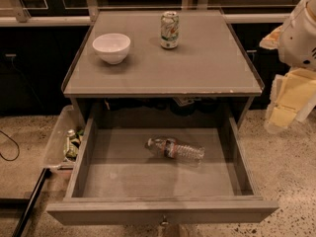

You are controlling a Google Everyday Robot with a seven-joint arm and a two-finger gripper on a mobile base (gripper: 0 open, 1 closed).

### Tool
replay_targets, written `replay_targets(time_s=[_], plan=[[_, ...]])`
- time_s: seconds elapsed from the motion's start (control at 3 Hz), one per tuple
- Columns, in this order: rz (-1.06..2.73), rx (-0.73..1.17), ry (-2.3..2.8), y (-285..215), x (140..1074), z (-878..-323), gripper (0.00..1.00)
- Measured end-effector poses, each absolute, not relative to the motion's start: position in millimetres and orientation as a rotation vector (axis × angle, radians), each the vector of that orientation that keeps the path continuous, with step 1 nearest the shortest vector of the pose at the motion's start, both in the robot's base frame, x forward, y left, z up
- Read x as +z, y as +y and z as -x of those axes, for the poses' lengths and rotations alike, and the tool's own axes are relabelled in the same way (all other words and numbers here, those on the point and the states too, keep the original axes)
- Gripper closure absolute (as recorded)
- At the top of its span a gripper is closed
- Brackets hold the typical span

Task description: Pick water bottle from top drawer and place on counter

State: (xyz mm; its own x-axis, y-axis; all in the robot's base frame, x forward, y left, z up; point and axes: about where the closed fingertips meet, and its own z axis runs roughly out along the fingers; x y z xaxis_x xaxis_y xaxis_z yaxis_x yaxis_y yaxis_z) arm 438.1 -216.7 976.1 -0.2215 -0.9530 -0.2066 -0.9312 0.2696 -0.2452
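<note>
The water bottle (175, 150) lies on its side on the floor of the top drawer (163, 210), cap pointing left, a little right of the middle. The drawer is pulled fully open, with its knob at the bottom edge of the view. The counter (197, 68) sits above and behind it. My gripper (285, 107) hangs at the far right of the view, beside the cabinet, well above the counter's front edge, well apart from the bottle and holding nothing.
A white bowl (111, 47) stands at the back left of the counter and a green-and-white soda can (169, 29) at the back middle. A small clear plastic bin (61, 142) with items sits left of the drawer. Speckled floor lies around.
</note>
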Motion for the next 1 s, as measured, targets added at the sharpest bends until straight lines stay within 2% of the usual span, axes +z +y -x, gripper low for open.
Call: replay_targets(time_s=[0.67,1.0], plan=[[1.711,-0.095,2.254,-213,961,-438,0.0],[1.694,-0.052,2.271,-208,917,-436,0.0]])
